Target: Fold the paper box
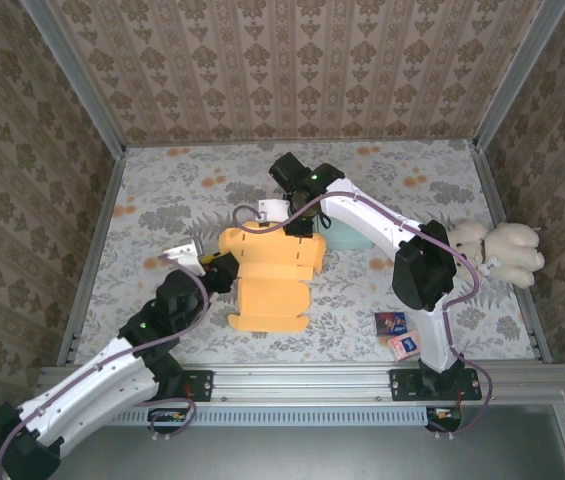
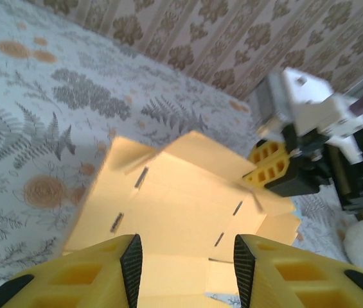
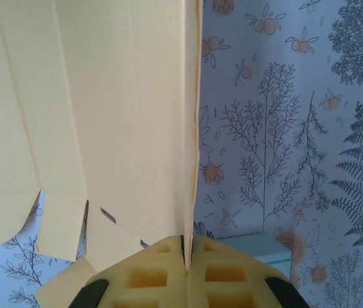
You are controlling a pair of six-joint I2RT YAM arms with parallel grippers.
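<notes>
The paper box (image 1: 267,280) is a flat orange-yellow cardboard blank, partly raised at its far edge, in the middle of the table. My right gripper (image 1: 298,226) is shut on that far edge; in the right wrist view the sheet (image 3: 104,115) runs straight into the closed fingertips (image 3: 187,249). My left gripper (image 1: 214,266) is at the blank's left side. In the left wrist view its fingers stand open (image 2: 184,256) just above the slotted panel (image 2: 175,205), with nothing pinched between them. The right gripper's yellow finger (image 2: 268,168) shows at the blank's far corner.
A pale plush toy (image 1: 499,250) lies at the right edge of the table. A light-blue box (image 1: 348,236) sits just right of the blank's far part, under the right arm. Two small printed packets (image 1: 398,336) lie near the right arm's base. Patterned walls enclose the table.
</notes>
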